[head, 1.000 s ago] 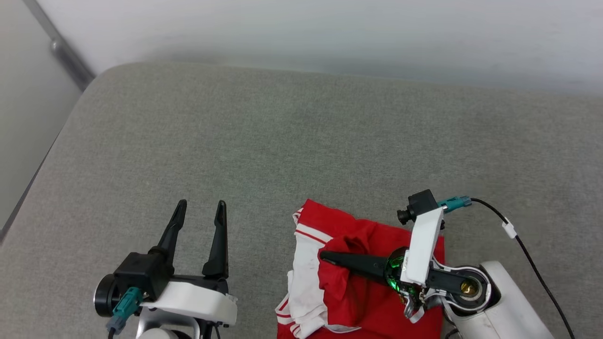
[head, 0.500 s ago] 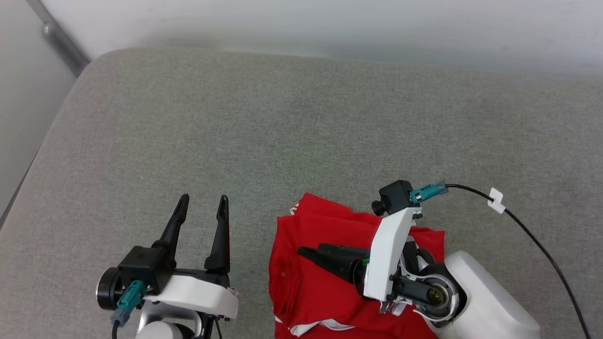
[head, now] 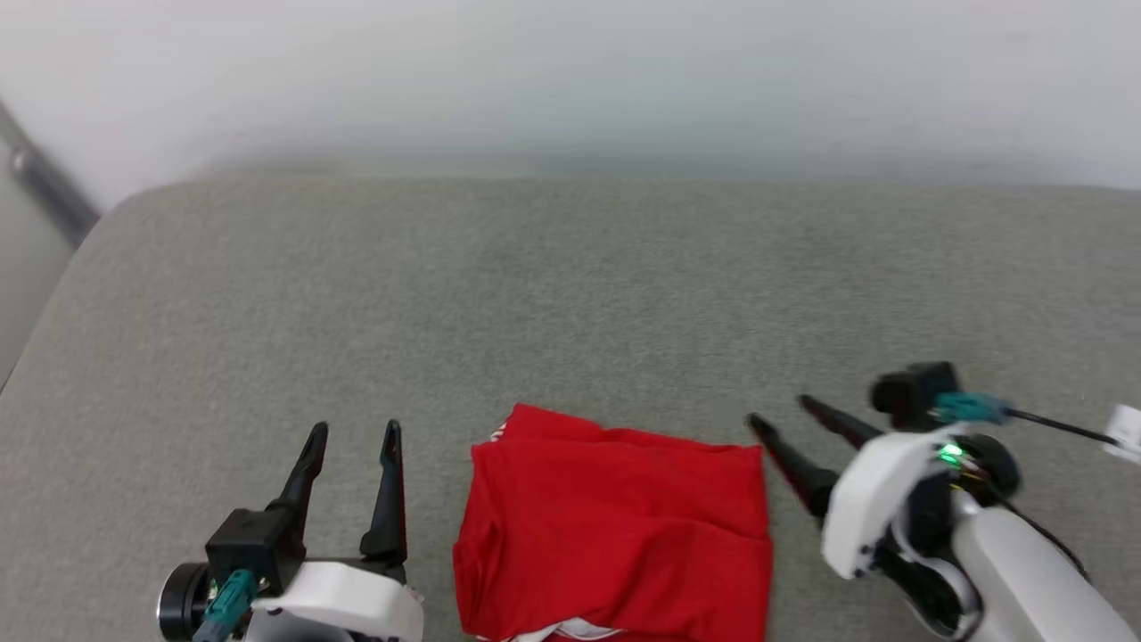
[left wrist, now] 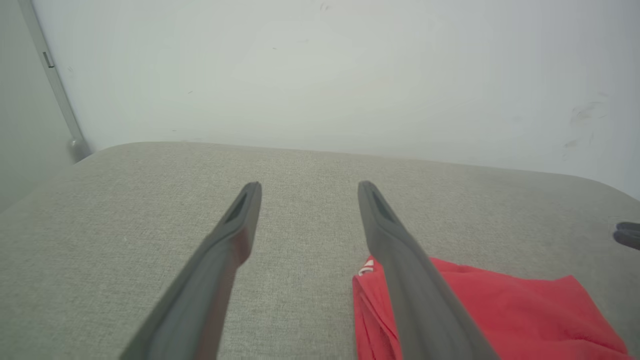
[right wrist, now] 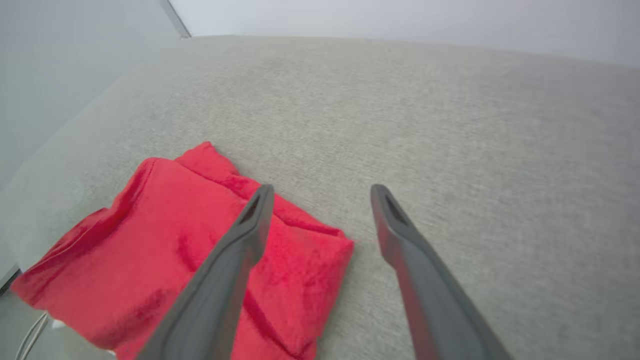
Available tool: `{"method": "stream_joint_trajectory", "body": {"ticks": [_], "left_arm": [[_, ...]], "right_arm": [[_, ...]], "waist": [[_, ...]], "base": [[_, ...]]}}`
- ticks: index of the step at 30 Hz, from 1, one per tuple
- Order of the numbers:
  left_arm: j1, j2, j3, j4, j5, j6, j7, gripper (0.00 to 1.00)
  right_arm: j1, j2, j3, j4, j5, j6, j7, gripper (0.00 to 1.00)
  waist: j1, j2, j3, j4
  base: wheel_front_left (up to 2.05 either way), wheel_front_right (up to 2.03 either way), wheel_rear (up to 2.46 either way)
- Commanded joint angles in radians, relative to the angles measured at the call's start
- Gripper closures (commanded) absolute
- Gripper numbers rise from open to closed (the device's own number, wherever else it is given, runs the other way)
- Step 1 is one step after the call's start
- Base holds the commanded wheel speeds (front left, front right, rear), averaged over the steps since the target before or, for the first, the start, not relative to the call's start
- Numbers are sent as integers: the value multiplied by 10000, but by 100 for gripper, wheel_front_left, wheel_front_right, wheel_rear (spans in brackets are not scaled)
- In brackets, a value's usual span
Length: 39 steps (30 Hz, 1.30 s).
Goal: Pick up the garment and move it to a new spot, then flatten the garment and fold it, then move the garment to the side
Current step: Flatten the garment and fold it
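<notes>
The garment [head: 615, 526] lies folded into a red rectangle at the near edge of the grey surface, a bit of white trim peeking out at its near side. My left gripper [head: 353, 430] stands open just left of it, fingers pointing away from me, nothing between them. My right gripper [head: 780, 410] is open just right of the garment's far right corner, clear of the cloth. The left wrist view shows the garment [left wrist: 500, 310] behind the right finger [left wrist: 400, 250]. In the right wrist view the garment [right wrist: 150, 235] lies left of and below the open gripper [right wrist: 322, 190].
The grey padded surface [head: 570, 294] stretches far and wide beyond the garment, with a rounded far left corner. A pale wall [head: 570, 80] backs it. A black cable [head: 1061, 428] runs off my right wrist toward the right edge.
My right gripper has let go of the garment, opened and pulled back to the right. The garment went from rumpled with white showing to a flat red fold. The head camera tilted too.
</notes>
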Motion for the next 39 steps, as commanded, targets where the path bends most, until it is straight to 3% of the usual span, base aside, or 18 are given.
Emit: {"method": "stream_joint_trajectory", "body": {"ticks": [1, 7, 11, 24, 39], "left_arm": [[226, 81, 82, 18, -56, 105, 25, 0], [643, 237, 307, 103, -197, 274, 65, 0], [837, 349, 480, 110, -260, 397, 44, 0], [1756, 653, 898, 106, -181, 685, -39, 0], [1667, 781, 903, -202, -170, 687, -47, 0]], "right_arm": [[472, 24, -711, 20, -423, -4, -388, 0], [1691, 416, -3088, -593, -2029, -4, -1395, 0], [2395, 929, -4128, -1550, -3058, -4, -1900, 0], [4225, 1994, -4834, -3932, -4342, -4, -1580, 0], [4642, 2358, -5062, -4859, -4449, -4, -1098, 0]], "waist": [[0, 0, -422, -464], [0, 0, -938, -1012], [0, 0, -1115, -1219], [0, 0, -1613, -1372], [0, 0, -1504, -1180]], "base": [[0, 0, 0], [0, 0, 0], [0, 0, 0], [0, 0, 0], [0, 0, 0]]}}
